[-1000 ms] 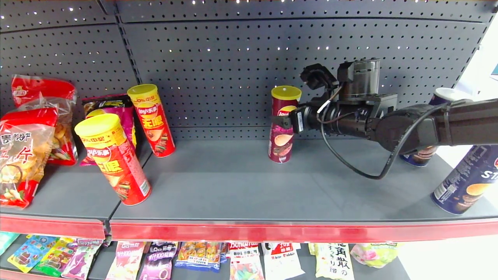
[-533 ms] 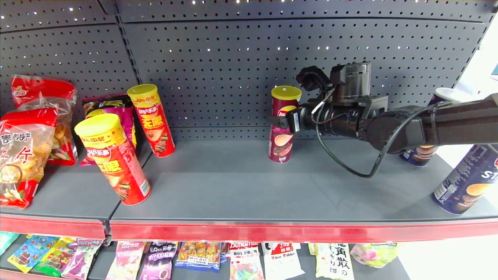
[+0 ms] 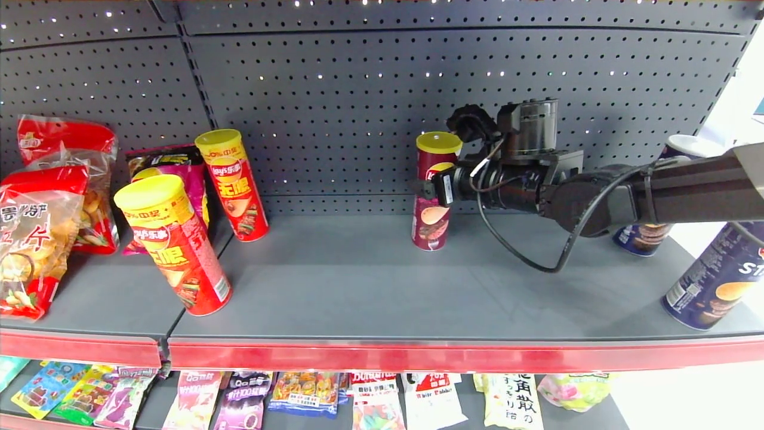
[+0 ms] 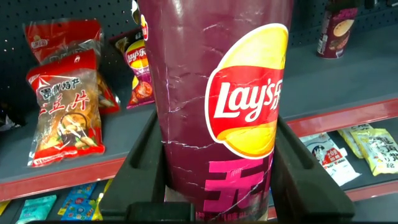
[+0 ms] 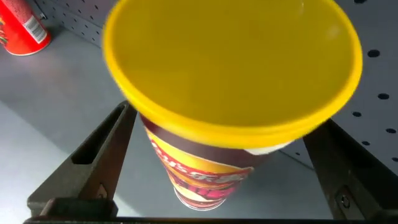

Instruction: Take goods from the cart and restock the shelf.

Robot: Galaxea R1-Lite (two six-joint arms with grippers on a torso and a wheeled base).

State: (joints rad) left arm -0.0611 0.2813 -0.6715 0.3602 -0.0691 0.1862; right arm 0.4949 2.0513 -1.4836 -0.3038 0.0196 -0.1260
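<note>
A dark red chip can with a yellow lid [image 3: 434, 194] stands upright near the back of the grey shelf [image 3: 370, 286]. My right gripper [image 3: 425, 186] reaches in from the right at the can's upper half. In the right wrist view the can [image 5: 205, 174] sits between the two fingers [image 5: 99, 162], which stand a little apart from its sides, so my right gripper [image 5: 227, 118] is open around it. My left gripper [image 4: 217, 124] is shut on a second dark red chip can [image 4: 217, 81], held upright in front of the shelving.
Two red chip cans [image 3: 173, 245] [image 3: 233, 185] and snack bags [image 3: 36, 233] stand at the shelf's left. Blue cans [image 3: 713, 278] [image 3: 641, 239] stand at the right. The shelf's middle front is bare. Packets [image 3: 298, 394] fill the lower shelf.
My right arm has slid a little to the left, farther around the yellow-lidded can. The can has stayed where it stands.
</note>
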